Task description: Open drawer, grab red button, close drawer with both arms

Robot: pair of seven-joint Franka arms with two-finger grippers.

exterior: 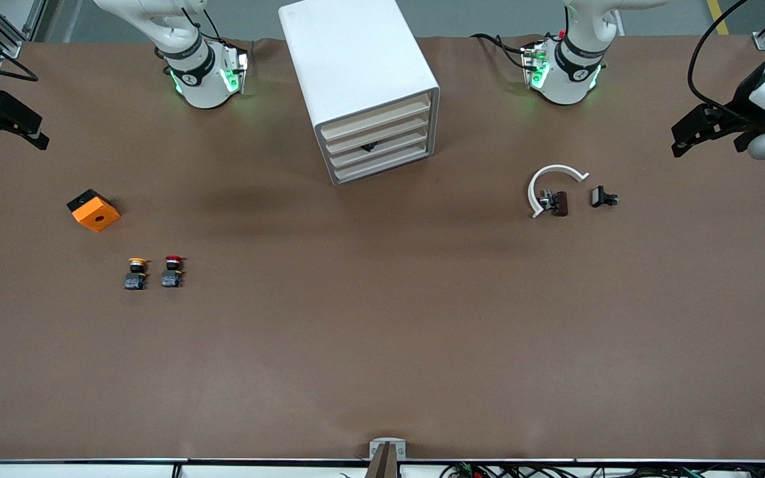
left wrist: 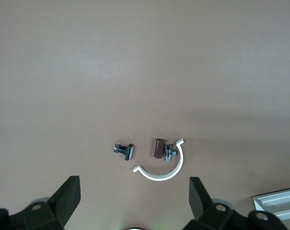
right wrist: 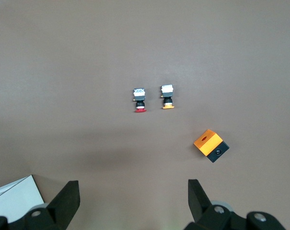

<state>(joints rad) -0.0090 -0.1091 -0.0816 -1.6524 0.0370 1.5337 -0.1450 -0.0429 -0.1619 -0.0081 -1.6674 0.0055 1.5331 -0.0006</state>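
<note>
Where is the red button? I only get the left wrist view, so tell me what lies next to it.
Observer: The red button lies on the table toward the right arm's end, beside a yellow-capped button.
Operator: My left gripper is open over the left arm's end. Report the right one.
Observer: The right gripper hangs open over the right arm's end of the table and holds nothing.
Operator: Check the drawers.
Observer: All four drawers of the cabinet look shut.
</note>
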